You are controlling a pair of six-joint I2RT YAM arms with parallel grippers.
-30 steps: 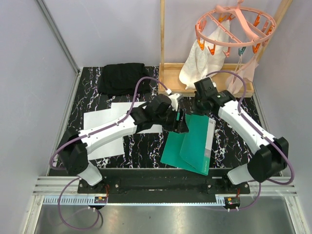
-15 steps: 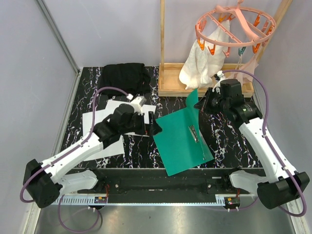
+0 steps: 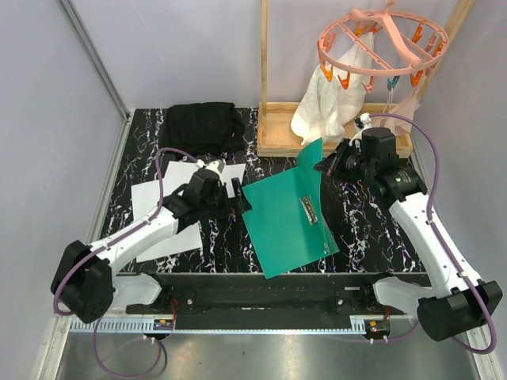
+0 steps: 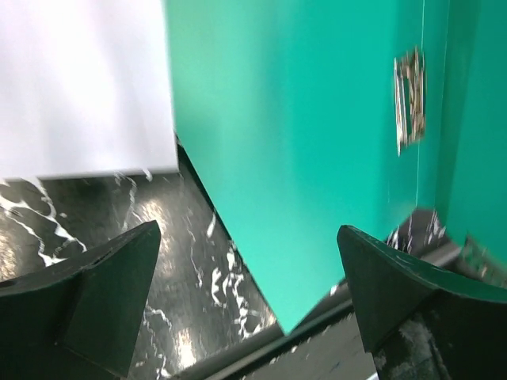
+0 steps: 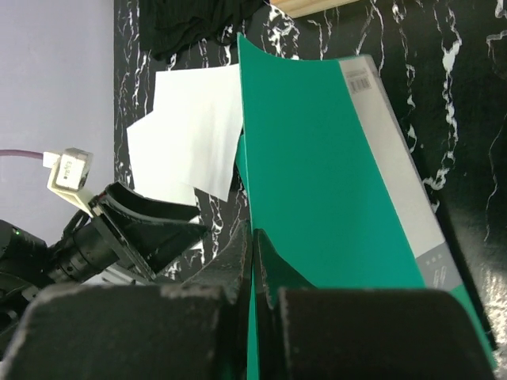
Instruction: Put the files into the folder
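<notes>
The teal-green folder (image 3: 281, 226) lies open on the black marble table, its metal clip (image 3: 309, 210) showing inside. Its cover stands raised at the far right edge, and my right gripper (image 3: 323, 168) is shut on that cover's edge (image 5: 253, 245). My left gripper (image 3: 238, 202) hovers just left of the folder, open and empty; in its wrist view the jaws (image 4: 245, 317) stand wide over the folder's near corner (image 4: 301, 119). The files, white sheets (image 3: 154, 194), lie on the table to the left, partly under my left arm, and also show as the files (image 5: 190, 134) and as a file (image 4: 79, 79).
A folded black cloth (image 3: 198, 127) lies at the back left. A wooden frame (image 3: 277, 138) stands at the back right, with a pink clip hanger (image 3: 372, 43) and pale garments (image 3: 325, 103) above it. Grey walls close both sides.
The folder has been opened. My left gripper opened wide and drew back left off it; my right gripper rose, keeping the cover raised.
</notes>
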